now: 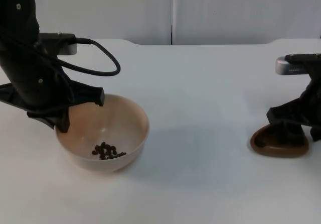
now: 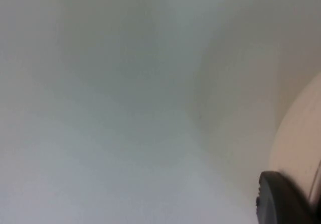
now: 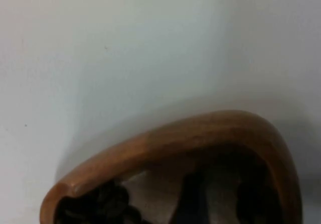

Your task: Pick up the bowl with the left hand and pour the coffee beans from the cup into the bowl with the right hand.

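Tabletop (image 1: 210,108): white, spans most of the top view and ends at a grey partition wall (image 1: 241,10) along the upper edge of the frame.
Left arm (image 1: 25,68): black, comes in from the upper left of the top view and reaches down to the bowl.
Bowl (image 1: 120,123): cream-coloured, round, lower left of the top view, its base at the tabletop; whether it rests there or is just raised I cannot tell. Part of its pale outer wall (image 2: 296,148) appears in the left wrist view beside a black fingertip.
Left gripper (image 1: 80,111): at the bowl's upper-left rim, one finger reaching over the rim to the inside and the other outside, so the jaws are closed on the rim.
Right arm (image 1: 306,83): black, at the right edge of the top view, above the cup.
Cup (image 1: 278,143): brown, wooden-looking, lower right of the top view, well apart from the bowl, on the tabletop. In the right wrist view its curved brown rim (image 3: 200,133) is close to the camera.
Right gripper (image 1: 293,128): directly over the cup; how its jaws stand I cannot tell.
Coffee beans (image 1: 107,151): a small dark cluster lying on the bowl's inner floor, toward its near side.
Beans in the cup (image 3: 108,204): dark shapes under the rim in the right wrist view.
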`<act>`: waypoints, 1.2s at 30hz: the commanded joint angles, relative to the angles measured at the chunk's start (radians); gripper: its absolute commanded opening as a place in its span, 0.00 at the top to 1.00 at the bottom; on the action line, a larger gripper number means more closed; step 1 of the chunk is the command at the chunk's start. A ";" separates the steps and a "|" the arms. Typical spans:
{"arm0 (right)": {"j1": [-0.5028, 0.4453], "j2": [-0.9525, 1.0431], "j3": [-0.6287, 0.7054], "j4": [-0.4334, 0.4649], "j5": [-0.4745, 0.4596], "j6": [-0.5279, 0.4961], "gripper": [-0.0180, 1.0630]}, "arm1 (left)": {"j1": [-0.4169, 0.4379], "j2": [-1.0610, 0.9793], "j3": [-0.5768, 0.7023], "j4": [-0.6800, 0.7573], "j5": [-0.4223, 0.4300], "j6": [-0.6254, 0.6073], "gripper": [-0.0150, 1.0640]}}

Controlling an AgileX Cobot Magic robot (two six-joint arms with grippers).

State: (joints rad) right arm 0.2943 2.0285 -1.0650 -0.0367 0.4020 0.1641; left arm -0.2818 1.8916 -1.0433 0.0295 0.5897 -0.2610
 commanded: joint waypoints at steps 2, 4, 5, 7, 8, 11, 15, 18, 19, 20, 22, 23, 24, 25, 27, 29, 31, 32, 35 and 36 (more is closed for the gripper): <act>-0.005 -0.001 0.002 -0.003 -0.010 0.004 0.37 | 0.003 -0.006 0.004 0.008 0.014 -0.006 0.95; -0.005 -0.008 0.002 -0.003 -0.008 0.004 0.37 | 0.003 -0.006 0.004 0.013 0.014 -0.006 0.88; -0.005 -0.008 0.002 -0.003 -0.008 0.004 0.37 | 0.003 -0.006 0.004 0.013 0.014 -0.006 0.88; -0.005 -0.023 0.002 -0.003 -0.008 0.004 0.37 | 0.003 -0.006 0.004 0.019 0.014 -0.006 0.85; -0.005 -0.034 0.002 -0.003 -0.010 0.004 0.37 | 0.003 -0.006 0.004 0.020 0.014 -0.006 0.84; -0.005 -0.061 0.002 -0.006 -0.010 0.004 0.37 | 0.003 -0.006 0.004 0.020 0.010 -0.006 0.84; -0.005 -0.115 0.002 -0.006 -0.006 0.001 0.37 | 0.003 -0.006 0.004 0.020 0.013 -0.006 0.70; -0.005 -0.153 0.002 -0.006 0.000 0.001 0.37 | 0.003 -0.006 0.004 0.011 0.013 -0.006 0.57; -0.005 -0.172 0.002 -0.006 0.002 0.001 0.37 | 0.003 -0.006 0.004 0.009 0.013 -0.006 0.51; -0.005 -0.197 0.002 -0.006 0.005 0.001 0.37 | 0.003 -0.006 0.004 0.009 0.012 -0.006 0.46; -0.005 -0.225 0.002 -0.006 0.004 0.001 0.37 | 0.003 -0.007 0.002 0.009 0.012 -0.006 0.42; -0.005 -0.251 0.002 -0.006 0.004 0.001 0.37 | 0.003 -0.007 0.002 0.012 0.012 -0.006 0.38; -0.005 -0.286 0.002 -0.006 0.004 0.001 0.37 | 0.003 -0.007 0.002 0.014 0.012 -0.006 0.35; -0.005 -0.323 0.002 -0.006 0.006 0.000 0.37 | 0.003 -0.007 0.002 0.014 0.012 -0.006 0.33; -0.005 -0.399 0.002 -0.006 0.011 -0.004 0.37 | 0.003 -0.011 0.002 0.014 0.018 -0.006 0.32; -0.005 -0.442 0.002 -0.006 0.016 -0.013 0.37 | 0.003 -0.018 0.002 0.014 0.018 -0.006 0.32; -0.005 -0.533 0.002 -0.006 0.030 -0.026 0.37 | 0.003 -0.046 0.002 0.014 0.018 -0.006 0.32; -0.005 -0.571 0.002 -0.006 0.037 -0.026 0.37 | 0.003 -0.069 0.002 0.014 0.016 -0.006 0.32; -0.005 -0.658 0.002 -0.006 0.054 -0.026 0.37 | 0.003 -0.130 0.002 0.014 0.014 -0.006 0.32; -0.005 -0.692 0.002 -0.006 0.065 -0.026 0.37 | 0.003 -0.160 0.002 0.014 0.014 -0.006 0.32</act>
State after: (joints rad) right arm 0.2943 1.4014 -1.0628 -0.0367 0.4402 0.1451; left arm -0.2818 1.7903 -1.0433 0.0412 0.6080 -0.2610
